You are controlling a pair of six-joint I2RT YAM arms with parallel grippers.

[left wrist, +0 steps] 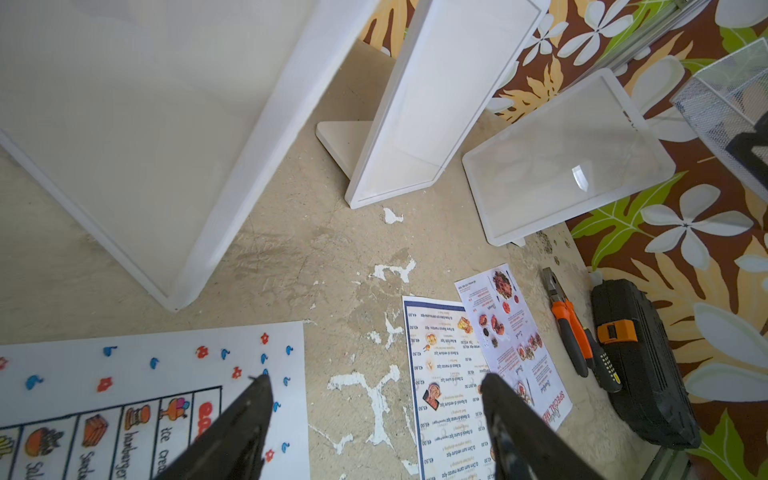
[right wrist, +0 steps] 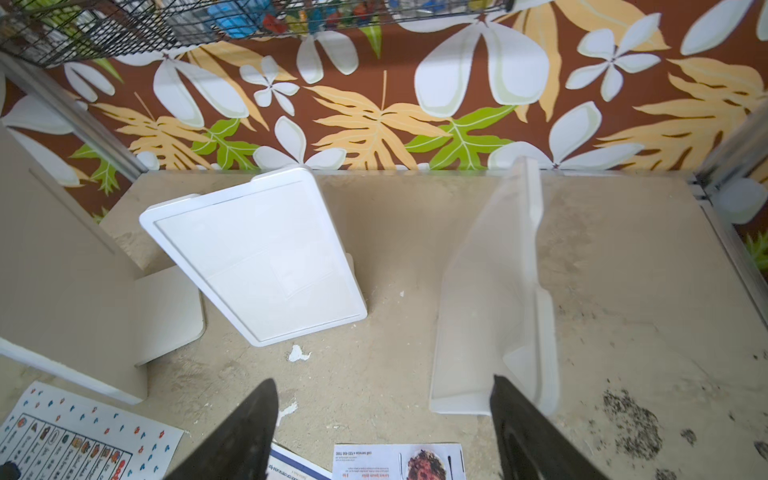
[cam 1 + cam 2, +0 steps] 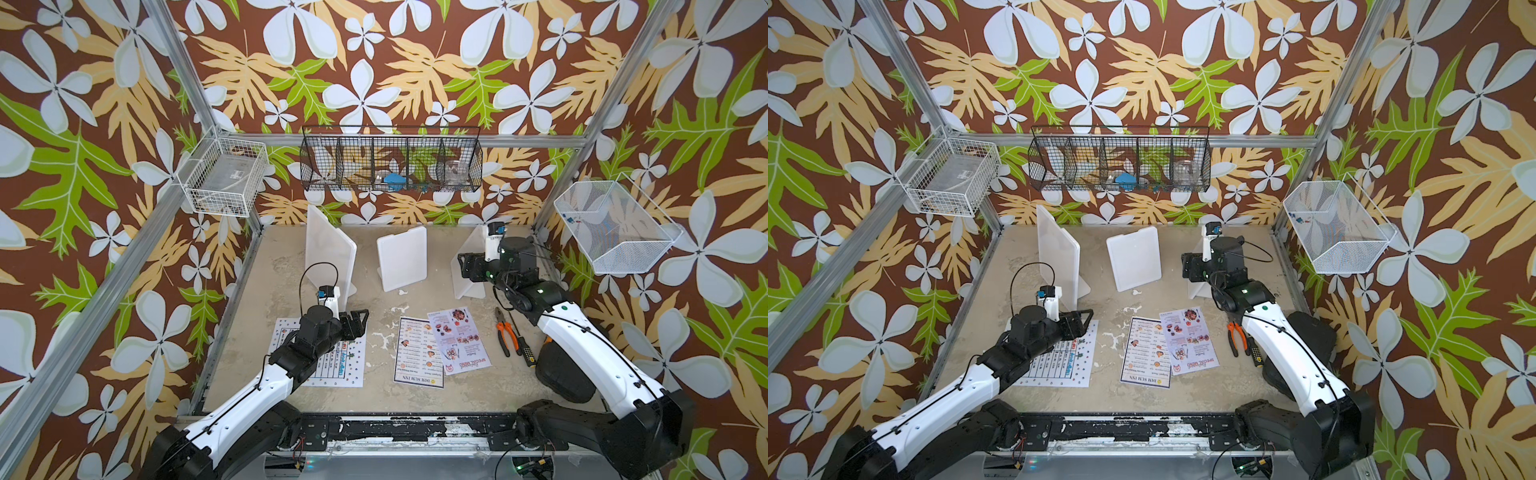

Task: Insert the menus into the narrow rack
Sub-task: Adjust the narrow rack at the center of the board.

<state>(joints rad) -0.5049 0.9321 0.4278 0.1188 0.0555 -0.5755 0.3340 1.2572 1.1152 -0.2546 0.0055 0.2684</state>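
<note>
Three menus lie flat on the table: a large white one with a dotted border (image 3: 336, 370) (image 1: 145, 374), a dark-bordered "DIM SUM INN" (image 3: 415, 353) (image 1: 444, 395), and a pinkish "SPECIAL MENU" (image 3: 457, 340) (image 2: 399, 461) overlapping it. Behind them stand three white racks, large (image 3: 328, 249), medium (image 3: 402, 257) and a translucent one (image 3: 471, 282) (image 2: 490, 291). I cannot tell which is the narrow rack. My left gripper (image 3: 357, 322) (image 1: 374, 382) hovers open and empty over the large menu's far right corner. My right gripper (image 3: 467, 266) (image 2: 382, 380) hangs open and empty beside the translucent rack.
Orange-handled pliers (image 3: 505, 332), a screwdriver (image 3: 523, 351) and a black case (image 3: 565, 374) lie at the right under my right arm. Wire baskets hang on the left wall (image 3: 224, 178), the back wall (image 3: 390, 160) and the right wall (image 3: 615, 226).
</note>
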